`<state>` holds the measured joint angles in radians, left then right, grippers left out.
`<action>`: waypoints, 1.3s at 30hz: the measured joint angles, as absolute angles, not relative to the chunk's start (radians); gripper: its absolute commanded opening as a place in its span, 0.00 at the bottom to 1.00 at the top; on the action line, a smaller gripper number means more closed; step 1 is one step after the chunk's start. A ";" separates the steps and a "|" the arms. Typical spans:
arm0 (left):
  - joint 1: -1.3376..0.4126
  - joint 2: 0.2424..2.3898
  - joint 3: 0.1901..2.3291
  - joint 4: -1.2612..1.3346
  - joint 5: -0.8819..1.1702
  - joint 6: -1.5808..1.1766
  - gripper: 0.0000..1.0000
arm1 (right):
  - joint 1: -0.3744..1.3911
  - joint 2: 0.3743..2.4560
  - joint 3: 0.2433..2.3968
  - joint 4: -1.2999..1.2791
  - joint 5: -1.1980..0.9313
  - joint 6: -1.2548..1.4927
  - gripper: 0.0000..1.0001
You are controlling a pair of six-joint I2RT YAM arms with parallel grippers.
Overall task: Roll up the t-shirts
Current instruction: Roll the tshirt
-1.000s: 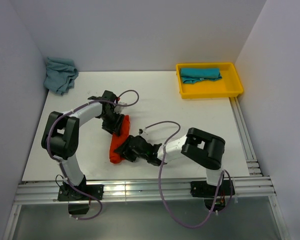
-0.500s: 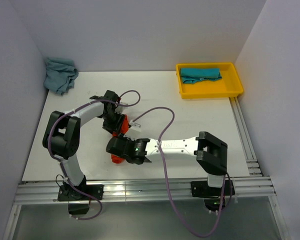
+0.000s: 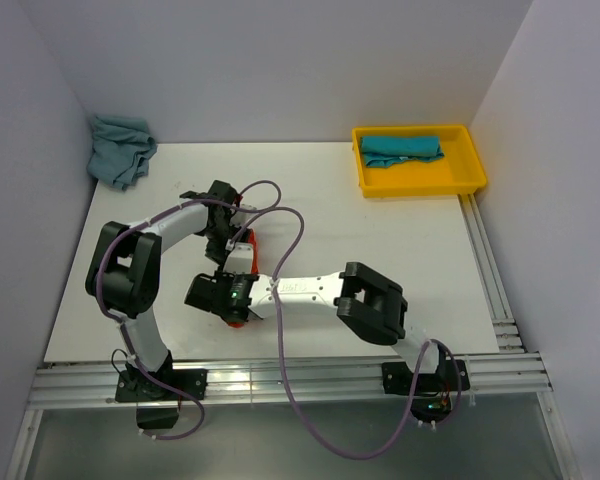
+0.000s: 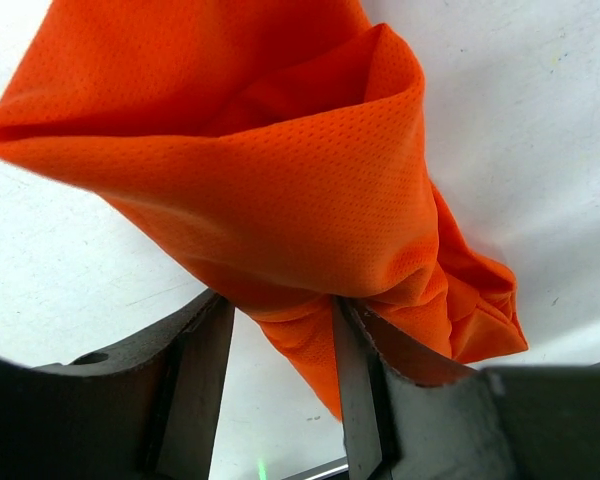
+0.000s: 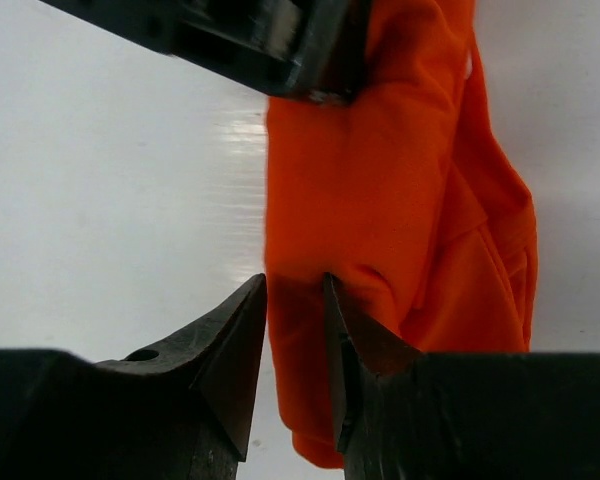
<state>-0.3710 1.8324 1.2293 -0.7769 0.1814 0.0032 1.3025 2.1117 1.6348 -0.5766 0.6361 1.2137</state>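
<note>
Orange-red t-shirt (image 4: 280, 180): soft, finely dotted cloth, bunched into a long narrow bundle on the white table (image 3: 380, 240), left of the middle. From above it is mostly hidden under the two wrists, and only scraps of orange show.
Left gripper (image 4: 278, 300): at the far end of the bundle. Its fingers stand partly apart and pinch a thick fold of the orange-red t-shirt, whose creases draw together at the tips. A loose tail of cloth hangs between the fingers, close to one of them, with bare table showing beside the other.
Right gripper (image 5: 295, 285): on the same bundle, nearer the arms' bases than the left gripper, at one long edge of the cloth. The tips are close together and the orange edge fills the narrow gap. I cannot tell whether they press it.
Between the two: in the right wrist view the bundle runs away from the right gripper up to a dark finger of the left gripper at the top.
Left arm (image 3: 170, 222): bent, reaching from its base toward the middle of the table.
Right arm (image 3: 305, 290): stretched low to the left across the near half of the table.
Teal t-shirt (image 3: 400, 148): a neat bundle lying in the yellow tray (image 3: 420, 186) at the far right corner.
Grey-blue t-shirt (image 3: 120, 148): a crumpled heap in the far left corner, against the wall.
</note>
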 measured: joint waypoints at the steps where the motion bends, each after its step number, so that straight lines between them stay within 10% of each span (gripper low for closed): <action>1: -0.371 1.834 1.230 -0.778 0.181 0.003 0.48 | 1.301 2.129 1.639 -0.590 0.638 1.214 0.38; 30: -0.381 1.854 1.253 -0.791 0.186 -0.001 0.50 | 1.356 2.337 1.937 -1.042 0.736 1.270 0.58; 36: -0.385 1.859 1.260 -0.796 0.189 -0.004 0.52 | 1.364 2.347 1.929 -1.063 0.756 1.273 0.50; 39: -0.385 1.861 1.263 -0.797 0.189 -0.002 0.57 | 1.365 2.338 1.898 -1.043 0.768 1.261 0.31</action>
